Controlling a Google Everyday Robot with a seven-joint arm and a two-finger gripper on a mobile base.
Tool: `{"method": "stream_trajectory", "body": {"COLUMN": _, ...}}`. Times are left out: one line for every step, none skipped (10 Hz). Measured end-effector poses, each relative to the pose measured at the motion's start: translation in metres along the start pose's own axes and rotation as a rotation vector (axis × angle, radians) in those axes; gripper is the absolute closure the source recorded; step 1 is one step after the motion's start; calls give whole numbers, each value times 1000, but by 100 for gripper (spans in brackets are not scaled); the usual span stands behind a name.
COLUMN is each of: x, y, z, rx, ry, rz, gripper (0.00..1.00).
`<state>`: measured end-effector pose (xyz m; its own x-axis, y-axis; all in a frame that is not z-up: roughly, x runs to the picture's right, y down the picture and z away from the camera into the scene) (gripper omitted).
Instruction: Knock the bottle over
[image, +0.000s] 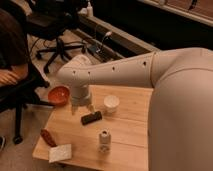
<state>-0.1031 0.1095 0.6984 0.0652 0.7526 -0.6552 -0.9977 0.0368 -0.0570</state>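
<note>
Robot arm (130, 75) reaching from the right foreground across a wooden table (130, 130), forearm roughly level, wrist bent so that the gripper (86, 107) points straight down near the table's far left part. The gripper hangs well above the far end of a flat black remote-like object (91, 118). It holds nothing, and how far it is spread cannot be told. The bottle (104, 140) stands upright near the table's front edge, apart from the gripper on the camera side, with the black object between them. A white cup (111, 103) sits just right of the gripper and an orange bowl (59, 95) to its left.
</note>
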Motion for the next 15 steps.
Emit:
{"method": "stream_trajectory", "body": {"x": 1, "y": 2, "z": 1, "rx": -3, "ry": -4, "rz": -6, "gripper": 35}}
{"method": "stream_trajectory", "body": {"x": 4, "y": 6, "z": 1, "rx": -13, "ry": -11, "rz": -13, "gripper": 35}}
{"method": "stream_trajectory", "body": {"x": 10, "y": 10, "z": 2, "rx": -28, "ry": -19, "rz": -22, "gripper": 35}}
{"method": "stream_trajectory", "body": {"x": 20, "y": 14, "z": 2, "rx": -42, "ry": -28, "rz": -31, "gripper": 35}}
{"method": "stream_trajectory", "body": {"x": 30, "y": 17, "z": 3, "rx": -52, "ry": -33, "rz": -38, "gripper": 35}}
{"method": "stream_trajectory", "body": {"x": 45, "y": 19, "z": 6, "rx": -63, "ry": -37, "rz": -43, "gripper": 35}}
{"method": "stream_trajectory", "body": {"x": 65, "y": 20, "z": 9, "rx": -72, "ry": -36, "rz": -45, "gripper": 35}}
{"method": "stream_trajectory", "body": {"x": 81, "y": 20, "z": 12, "rx": -80, "ry": -31, "rz": -48, "gripper": 35}}
{"method": "stream_trajectory", "body": {"x": 92, "y": 20, "z": 15, "rx": -87, "ry": -27, "rz": -53, "gripper": 35}}
{"method": "stream_trajectory", "body": {"x": 106, "y": 20, "z": 20, "rx": -96, "ry": -22, "rz": -59, "gripper": 35}}
{"method": "stream_trajectory", "body": {"x": 117, "y": 15, "z": 27, "rx": -103, "ry": -23, "rz": -64, "gripper": 35}}
{"method": "stream_trajectory", "body": {"x": 122, "y": 10, "z": 31, "rx": -109, "ry": -24, "rz": -62, "gripper": 35}}
{"method": "stream_trajectory", "body": {"x": 127, "y": 2, "z": 35, "rx": -110, "ry": -24, "rz": -60, "gripper": 35}}
{"method": "stream_trajectory", "body": {"x": 130, "y": -5, "z": 37, "rx": -112, "ry": -22, "rz": -59, "gripper": 35}}
{"method": "stream_trajectory", "body": {"x": 134, "y": -10, "z": 39, "rx": -122, "ry": -15, "rz": -58, "gripper": 35}}
